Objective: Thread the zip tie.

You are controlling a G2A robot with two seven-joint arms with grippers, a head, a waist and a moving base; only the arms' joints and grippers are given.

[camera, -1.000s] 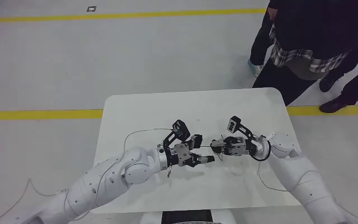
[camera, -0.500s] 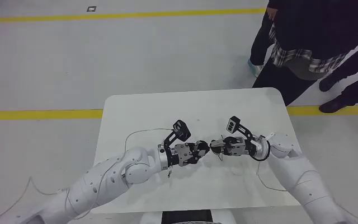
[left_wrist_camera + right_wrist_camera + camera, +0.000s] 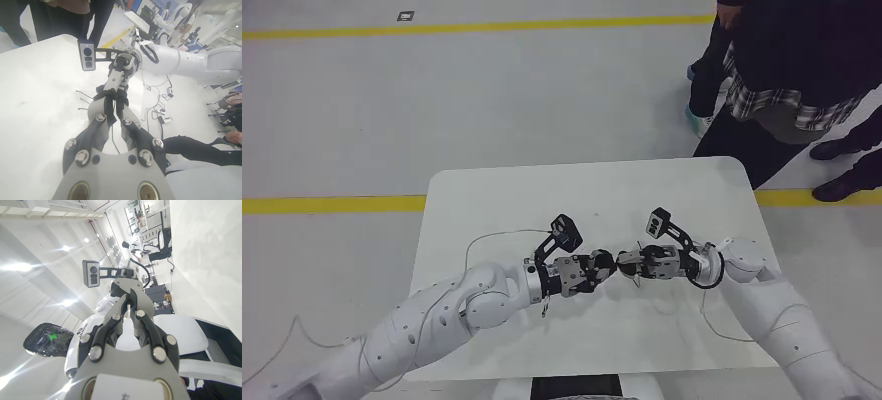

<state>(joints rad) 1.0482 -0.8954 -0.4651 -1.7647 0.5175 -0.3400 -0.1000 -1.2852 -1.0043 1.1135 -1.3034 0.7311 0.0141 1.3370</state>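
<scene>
the two grippers meet tip to tip above the table (image 3: 502, 200), over its middle and a little toward its near edge. the left gripper (image 3: 599, 269) comes in from the table's near left corner and the right gripper (image 3: 626, 265) from its near right side. their tips touch or all but touch, and both are held above the table top.

the left gripper's fingers (image 3: 95, 110) are clenched on the zip tie (image 3: 113, 135), a thin black strand. in the left wrist view it is pinched at the black-wrapped tips and runs back between the two fingers toward the palm. its end hangs free there, above the table.

the right gripper's fingers (image 3: 119, 308) are pressed together too, the ribbed black pad against the grey finger. its tips sit right against the left gripper's, at the spot where the tie is pinched. whether the tie reaches in between them i cannot tell, because the black wrapping hides that spot.

three thin black strands stick out above the table, just beside the joined tips, on the side away from the table's near edge. their ends are apart from each other.
</scene>
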